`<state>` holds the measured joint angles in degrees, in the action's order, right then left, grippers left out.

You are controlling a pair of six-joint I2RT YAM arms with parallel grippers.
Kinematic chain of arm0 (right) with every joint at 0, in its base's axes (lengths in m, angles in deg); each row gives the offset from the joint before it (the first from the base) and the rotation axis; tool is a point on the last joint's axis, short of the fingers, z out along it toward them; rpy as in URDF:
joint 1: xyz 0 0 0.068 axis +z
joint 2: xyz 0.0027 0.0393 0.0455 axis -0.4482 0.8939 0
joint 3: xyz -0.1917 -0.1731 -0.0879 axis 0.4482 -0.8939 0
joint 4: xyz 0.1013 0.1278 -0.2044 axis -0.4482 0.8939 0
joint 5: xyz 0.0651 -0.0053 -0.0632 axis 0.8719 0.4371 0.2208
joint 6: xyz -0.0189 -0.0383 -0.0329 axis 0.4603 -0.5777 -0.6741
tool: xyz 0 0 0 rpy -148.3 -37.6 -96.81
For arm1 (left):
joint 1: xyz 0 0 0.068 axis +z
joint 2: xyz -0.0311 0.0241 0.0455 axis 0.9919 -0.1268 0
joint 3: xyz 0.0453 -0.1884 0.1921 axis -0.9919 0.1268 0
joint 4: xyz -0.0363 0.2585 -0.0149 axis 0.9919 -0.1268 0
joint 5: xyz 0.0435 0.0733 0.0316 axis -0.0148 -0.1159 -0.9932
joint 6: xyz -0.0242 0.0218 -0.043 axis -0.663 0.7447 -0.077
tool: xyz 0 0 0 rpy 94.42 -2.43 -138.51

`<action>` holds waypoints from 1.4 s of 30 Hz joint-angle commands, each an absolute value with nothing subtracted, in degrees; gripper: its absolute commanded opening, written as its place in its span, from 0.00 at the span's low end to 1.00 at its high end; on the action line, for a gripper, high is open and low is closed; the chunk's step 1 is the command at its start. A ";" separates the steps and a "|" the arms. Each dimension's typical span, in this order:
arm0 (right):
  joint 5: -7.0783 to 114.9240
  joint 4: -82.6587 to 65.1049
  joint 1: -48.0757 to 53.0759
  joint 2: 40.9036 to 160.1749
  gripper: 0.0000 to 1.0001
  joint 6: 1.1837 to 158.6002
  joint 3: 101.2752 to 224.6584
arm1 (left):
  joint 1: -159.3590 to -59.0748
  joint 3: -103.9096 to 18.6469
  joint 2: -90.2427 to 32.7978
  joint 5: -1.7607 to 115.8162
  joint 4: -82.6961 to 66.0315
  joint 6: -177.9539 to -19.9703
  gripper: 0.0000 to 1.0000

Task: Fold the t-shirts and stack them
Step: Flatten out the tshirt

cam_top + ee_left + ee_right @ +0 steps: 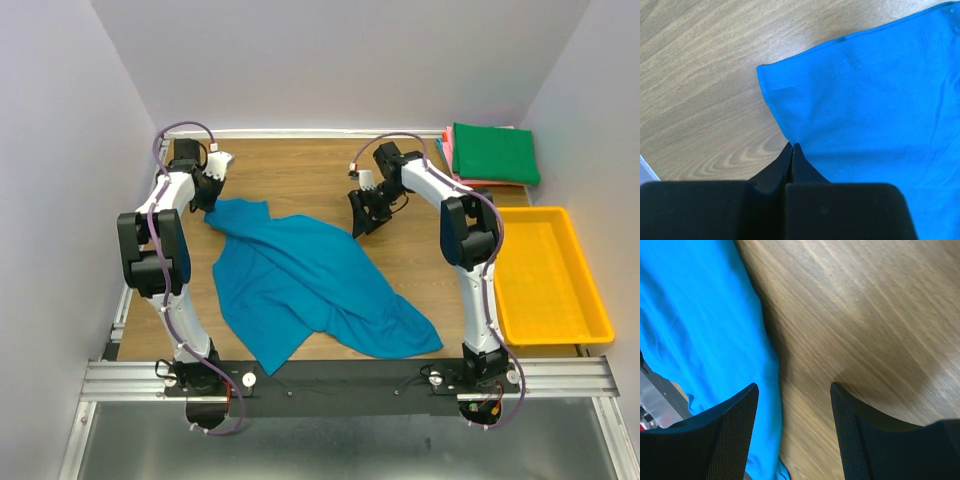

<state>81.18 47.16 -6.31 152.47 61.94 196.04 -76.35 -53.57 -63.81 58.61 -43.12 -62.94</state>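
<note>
Now L gripper (792, 146) pinches teal t-shirt (300, 280) edge; R gripper (794, 386) fingers apart, empty.

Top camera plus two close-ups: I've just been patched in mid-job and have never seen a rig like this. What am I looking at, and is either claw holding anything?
The top view looks down from behind two robot arms bolted at the near edge of a wooden table. The other two pictures come from a camera on each wrist; the black shapes at the bottom are that arm's own fingers. A teal-blue t-shirt lies rumpled in the middle. The left gripper is shut, pinching the shirt's edge near a hemmed corner. The right gripper is open and holds nothing, one finger over the shirt's edge and the other over bare wood. At the far right corner a folded green t-shirt sits on folded pink ones; a yellow tray lies along the right side.
</note>
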 commanded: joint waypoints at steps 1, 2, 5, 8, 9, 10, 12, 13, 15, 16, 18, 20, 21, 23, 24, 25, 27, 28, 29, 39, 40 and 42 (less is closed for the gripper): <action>82.14 45.12 -6.32 155.07 0.67 64.37 196.93 | -76.30 -55.45 -64.94 60.28 -43.39 -62.42 0.00; 82.84 44.95 -6.32 155.42 0.67 64.38 196.67 | -76.30 -55.54 -65.20 60.45 -43.39 -62.60 0.00; 87.75 44.94 -6.06 156.39 0.66 64.73 195.27 | -76.30 -55.45 -65.38 60.80 -43.31 -62.77 0.00; 93.03 44.94 -5.97 157.18 0.55 64.64 194.12 | -76.21 -55.72 -65.73 60.89 -43.39 -63.03 0.00; 93.74 44.94 -5.97 157.18 0.44 64.55 194.12 | -76.21 -55.89 -65.82 60.81 -43.48 -62.95 0.00; 94.18 45.03 -6.06 156.92 0.34 64.55 194.29 | -76.21 -56.07 -65.90 60.89 -43.57 -63.04 0.00; 94.27 45.12 -6.06 155.87 0.17 63.94 194.65 | -76.30 -56.59 -65.99 61.07 -43.83 -63.12 0.00; 93.92 45.12 -6.15 155.26 0.10 63.94 194.82 | -76.21 -56.77 -65.99 61.16 -43.92 -63.12 0.00; 92.96 45.12 -6.24 152.80 0.01 63.50 196.05 | -76.21 -57.12 -66.08 61.25 -44.01 -63.12 0.00; 91.99 45.12 -6.24 151.92 0.00 63.41 196.75 | -76.30 -57.12 -66.08 61.42 -44.01 -63.04 0.00; 89.28 45.03 -6.24 148.85 0.01 62.89 198.76 | -76.21 -57.21 -66.08 61.60 -44.01 -63.12 0.00; 87.69 44.86 -6.24 147.00 0.01 62.53 200.09 | -76.21 -57.12 -65.99 61.95 -43.92 -63.30 0.00; 87.24 44.86 -5.98 146.29 0.01 62.53 200.71 | -76.21 -57.04 -65.91 62.12 -43.92 -63.39 0.00; 87.06 44.77 -5.36 144.09 0.01 62.53 201.06 | -76.30 -56.86 -65.90 62.39 -43.92 -63.39 0.00; 86.80 44.68 -3.79 142.43 0.01 62.18 199.85 | -76.21 -56.77 -65.82 62.39 -43.84 -63.39 0.00; 86.28 44.51 -2.30 141.55 0.01 61.92 198.44 | -76.30 -56.60 -65.73 62.30 -43.75 -63.39 0.00; 85.22 43.37 4.18 139.18 0.01 61.56 194.76 | -76.21 -56.33 -65.73 62.30 -43.66 -63.39 0.00; 83.48 41.01 7.09 136.47 0.01 61.65 188.64 | -76.30 -56.24 -65.64 62.30 -43.66 -63.39 0.00; 82.24 39.68 10.43 135.31 0.01 61.74 185.62 | -76.30 -55.98 -65.73 62.21 -43.57 -63.30 0.00; 80.55 39.05 23.93 128.09 0.55 59.36 173.98 | -76.13 -55.28 -65.38 61.42 -43.57 -62.60 0.00; 81.17 38.97 22.43 128.18 0.55 59.80 175.30 | -76.13 -55.19 -65.38 61.51 -43.57 -62.60 0.00; 81.09 38.97 18.57 129.05 0.54 61.03 179.24 | -76.21 -55.10 -65.73 61.95 -43.40 -62.95 0.00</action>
<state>81.88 39.99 27.90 132.54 59.58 172.37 -76.35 -55.82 -65.30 60.78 -43.49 -62.98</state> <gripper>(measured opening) 0.546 0.007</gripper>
